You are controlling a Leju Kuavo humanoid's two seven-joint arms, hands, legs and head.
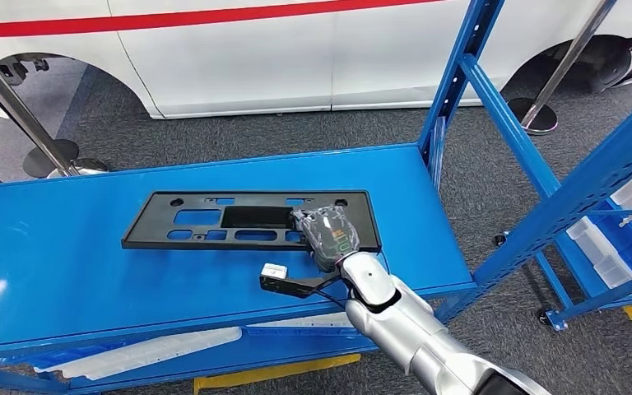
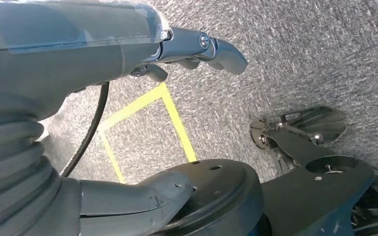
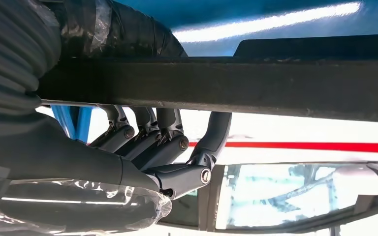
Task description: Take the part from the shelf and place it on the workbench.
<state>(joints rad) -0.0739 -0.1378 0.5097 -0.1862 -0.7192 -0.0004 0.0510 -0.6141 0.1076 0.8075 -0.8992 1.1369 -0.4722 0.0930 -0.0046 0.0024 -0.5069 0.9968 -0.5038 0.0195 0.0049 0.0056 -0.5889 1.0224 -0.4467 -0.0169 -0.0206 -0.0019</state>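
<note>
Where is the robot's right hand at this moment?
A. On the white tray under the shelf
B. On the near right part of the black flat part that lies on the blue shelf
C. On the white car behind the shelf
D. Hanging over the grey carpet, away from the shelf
B: in the head view the right hand lies on the near right part of the black part, which lies flat on the blue shelf.

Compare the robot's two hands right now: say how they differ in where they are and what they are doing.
The right hand is up at the blue shelf, fingers set against the black part; the left hand hangs over grey carpet with yellow tape. The right hand touches the part's near edge, though a firm grip can't be confirmed; the left hand holds nothing, fingers curled. Both have dark fingers and clear plastic wrap.
</note>
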